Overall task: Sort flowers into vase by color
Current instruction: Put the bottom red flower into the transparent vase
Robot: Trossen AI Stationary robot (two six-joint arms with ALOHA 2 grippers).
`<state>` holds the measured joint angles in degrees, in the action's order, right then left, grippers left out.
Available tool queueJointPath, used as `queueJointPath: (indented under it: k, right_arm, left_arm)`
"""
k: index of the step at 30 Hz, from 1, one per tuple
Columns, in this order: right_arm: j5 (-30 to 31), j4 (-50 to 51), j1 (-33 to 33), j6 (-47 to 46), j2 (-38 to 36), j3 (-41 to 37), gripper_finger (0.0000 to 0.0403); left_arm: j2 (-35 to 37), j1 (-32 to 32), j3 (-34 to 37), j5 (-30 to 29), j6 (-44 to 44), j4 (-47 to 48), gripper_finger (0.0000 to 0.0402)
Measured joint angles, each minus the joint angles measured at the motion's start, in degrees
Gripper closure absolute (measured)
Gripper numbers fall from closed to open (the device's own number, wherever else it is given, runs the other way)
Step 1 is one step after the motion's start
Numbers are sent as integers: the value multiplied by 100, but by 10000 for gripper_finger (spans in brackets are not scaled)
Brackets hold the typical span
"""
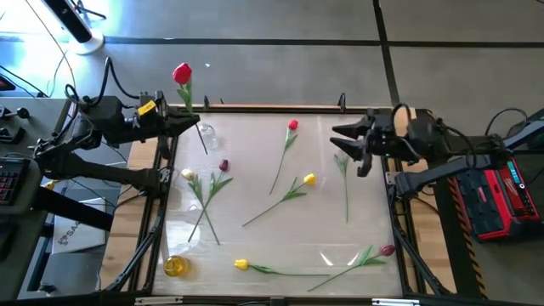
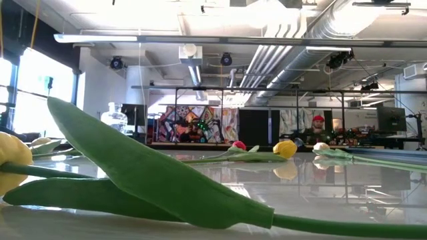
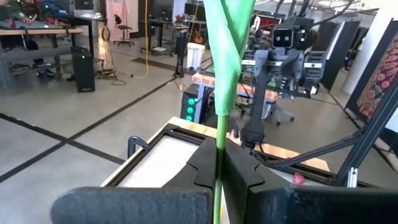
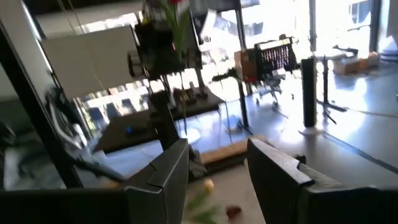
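One red tulip (image 1: 182, 74) is pinched by its stem in the left claw (image 1: 189, 121), raised at the desk's (image 1: 255, 127) far left corner beside a clear vase (image 1: 206, 136); nothing is seen placed in that vase; the yellow vase (image 1: 175, 266) cannot be judged; seven tulips (image 1: 293, 191) are left lying on the desk; the right claw (image 1: 350, 144) is spread, empty, held above the right side; sorting is judged barely begun.
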<state>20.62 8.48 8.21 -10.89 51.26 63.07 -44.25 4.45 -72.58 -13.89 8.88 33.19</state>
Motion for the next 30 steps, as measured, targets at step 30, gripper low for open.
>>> queueJointPath:
  k: [30]
  right_arm:
    - [-162, 652, -186, 190, 50, 149, 250]
  left_arm:
    - [-614, 0, 600, -619, -603, -1761, 401]
